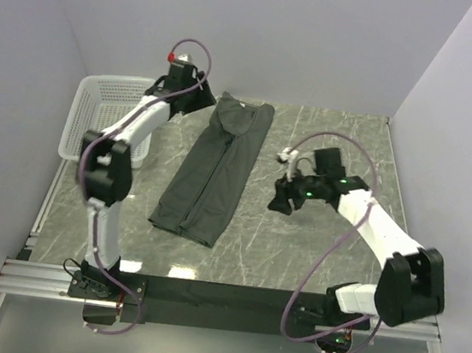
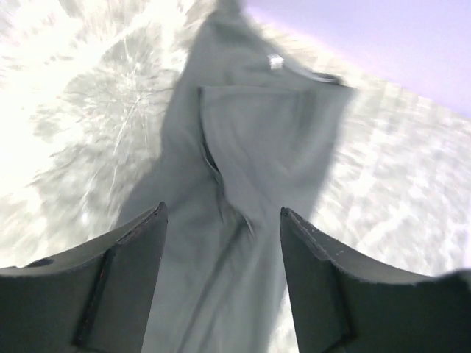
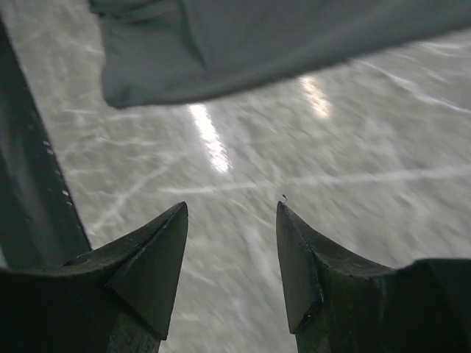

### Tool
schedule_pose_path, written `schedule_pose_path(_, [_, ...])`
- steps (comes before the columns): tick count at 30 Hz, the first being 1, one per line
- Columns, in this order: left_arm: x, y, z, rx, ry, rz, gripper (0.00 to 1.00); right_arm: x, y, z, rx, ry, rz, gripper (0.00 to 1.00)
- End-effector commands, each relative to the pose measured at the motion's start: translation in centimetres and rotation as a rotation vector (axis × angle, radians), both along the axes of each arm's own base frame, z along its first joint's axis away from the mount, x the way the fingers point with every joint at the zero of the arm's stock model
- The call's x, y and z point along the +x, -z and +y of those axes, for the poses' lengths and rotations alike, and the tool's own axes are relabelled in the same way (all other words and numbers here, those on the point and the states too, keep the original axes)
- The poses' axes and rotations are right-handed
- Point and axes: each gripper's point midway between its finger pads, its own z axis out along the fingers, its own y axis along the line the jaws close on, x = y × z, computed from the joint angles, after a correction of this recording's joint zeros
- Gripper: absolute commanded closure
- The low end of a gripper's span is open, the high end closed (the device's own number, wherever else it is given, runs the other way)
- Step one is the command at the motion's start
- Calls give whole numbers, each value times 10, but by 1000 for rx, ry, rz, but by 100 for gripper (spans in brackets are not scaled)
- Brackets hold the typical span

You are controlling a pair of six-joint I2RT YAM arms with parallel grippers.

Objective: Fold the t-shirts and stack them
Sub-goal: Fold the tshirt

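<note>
Charcoal t-shirt [image 1: 210, 173] lies folded in a long strip; left tool [image 2: 221, 212], right tool [image 3: 231, 206] wide.

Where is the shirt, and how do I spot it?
Look at the grey marbled table. Near its middle lies a dark charcoal-grey fabric shirt, folded into a long strip. Unlike the white plastic mesh basket to its left, it is dark, soft and flat.

Before you, plain pale lilac walls [image 1: 305, 39] around a grey marbled desk [image 1: 296, 244], bright light reflections [image 1: 180, 270] near its front edge.
</note>
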Motion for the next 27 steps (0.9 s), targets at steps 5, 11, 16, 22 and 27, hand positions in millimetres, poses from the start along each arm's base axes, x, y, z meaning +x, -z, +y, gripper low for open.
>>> schedule_pose_path(5, [-106, -177, 41, 74, 62, -473, 23, 23, 13, 81, 193, 198, 243, 38])
schedule_pose_path(11, [-222, -216, 99, 140, -46, -655, 1, 18, 48, 120, 223, 372, 523, 37])
schedule_pose_path(16, [-285, -202, 124, 121, -103, -650, 2, -4, 83, 138, 140, 358, 597, 37])
schedule_pose_path(22, [-316, -174, 133, 69, -141, -611, 1, -26, 93, 144, 101, 345, 575, 38])
schedule_pose_path(27, [-321, -159, 133, 41, -151, -577, 2, -27, 110, 144, 25, 371, 569, 38])
